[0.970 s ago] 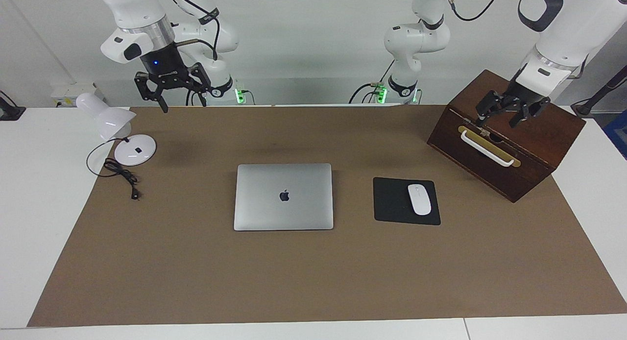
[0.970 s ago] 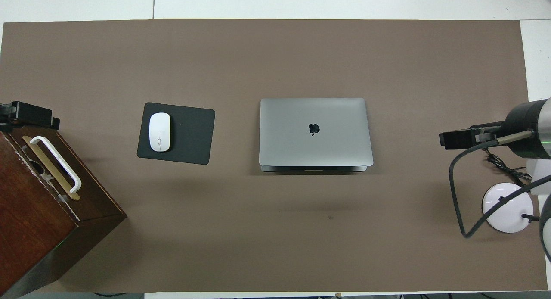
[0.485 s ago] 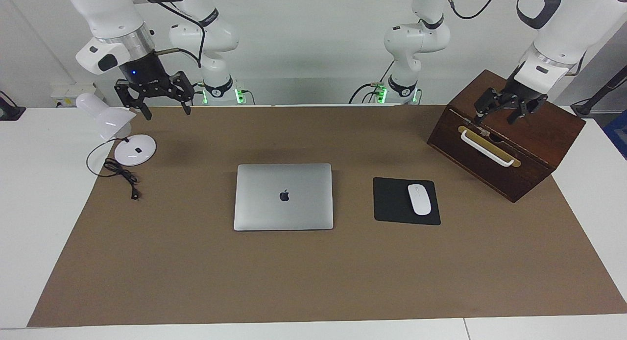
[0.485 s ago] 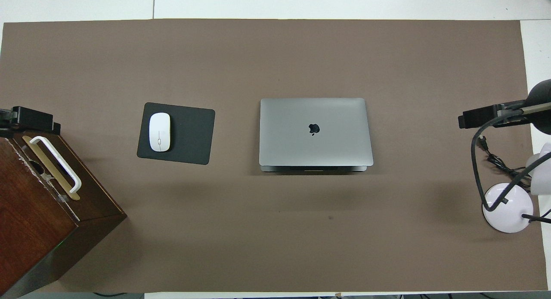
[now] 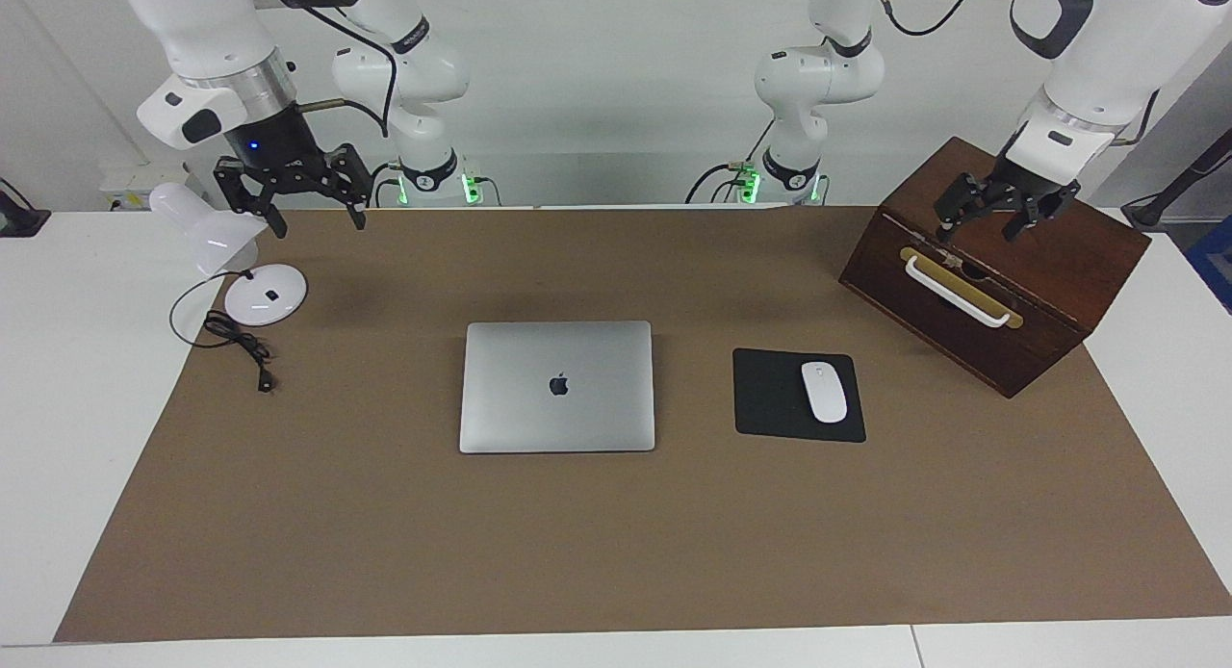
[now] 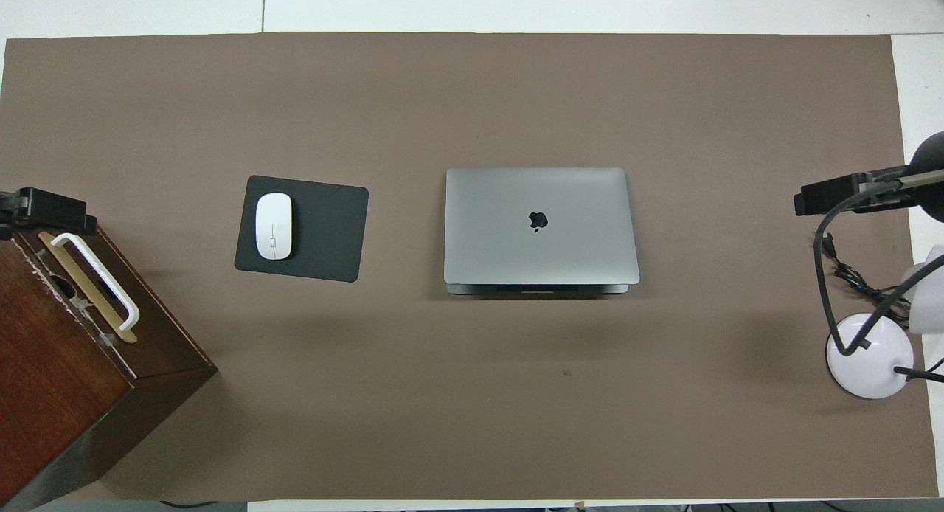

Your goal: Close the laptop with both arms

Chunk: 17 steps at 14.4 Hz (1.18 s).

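The silver-grey laptop (image 5: 556, 403) lies flat on the brown mat with its lid down and the dark apple logo facing up; it also shows in the overhead view (image 6: 540, 239). My right gripper (image 5: 318, 223) hangs open in the air over the mat's edge near the white lamp, away from the laptop; the overhead view (image 6: 833, 195) shows it too. My left gripper (image 5: 977, 233) is open over the top of the wooden box, above its white handle; its tip shows in the overhead view (image 6: 51, 209). Neither gripper holds anything.
A black mouse pad (image 5: 770, 398) with a white mouse (image 5: 824, 391) lies beside the laptop toward the left arm's end. A brown wooden box (image 5: 1039, 264) stands at that end. A white desk lamp (image 5: 265, 293) with a black cable (image 5: 236, 341) stands at the right arm's end.
My right gripper has moved away from the middle toward the lamp. My left gripper has shifted a little sideways over the box. The laptop has not moved.
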Motion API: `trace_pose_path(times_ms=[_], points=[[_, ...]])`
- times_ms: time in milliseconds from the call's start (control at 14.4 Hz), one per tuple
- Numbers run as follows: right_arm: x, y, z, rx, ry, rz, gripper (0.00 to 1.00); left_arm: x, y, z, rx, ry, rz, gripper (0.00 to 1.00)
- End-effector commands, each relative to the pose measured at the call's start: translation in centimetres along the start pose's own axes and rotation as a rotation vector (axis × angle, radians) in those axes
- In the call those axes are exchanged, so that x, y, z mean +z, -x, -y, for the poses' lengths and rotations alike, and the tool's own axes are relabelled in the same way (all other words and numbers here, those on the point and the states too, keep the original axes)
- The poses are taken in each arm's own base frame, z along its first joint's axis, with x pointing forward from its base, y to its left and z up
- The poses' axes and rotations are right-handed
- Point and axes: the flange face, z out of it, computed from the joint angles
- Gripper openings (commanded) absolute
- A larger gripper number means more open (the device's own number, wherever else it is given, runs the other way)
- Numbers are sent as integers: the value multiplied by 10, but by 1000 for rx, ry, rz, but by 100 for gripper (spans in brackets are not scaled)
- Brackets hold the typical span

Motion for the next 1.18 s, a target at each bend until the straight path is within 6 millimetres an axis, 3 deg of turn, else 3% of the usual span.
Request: trace_pose_path(times_ms=[0, 693, 1109], points=[[-1, 3, 2, 8, 17, 11, 100, -1, 8, -3, -1, -25, -1, 100], [-2, 10, -11, 27, 44, 20, 100, -2, 8, -2, -3, -25, -2, 100], [3, 13, -7, 21, 44, 27, 100, -2, 8, -2, -3, -25, -2, 100]])
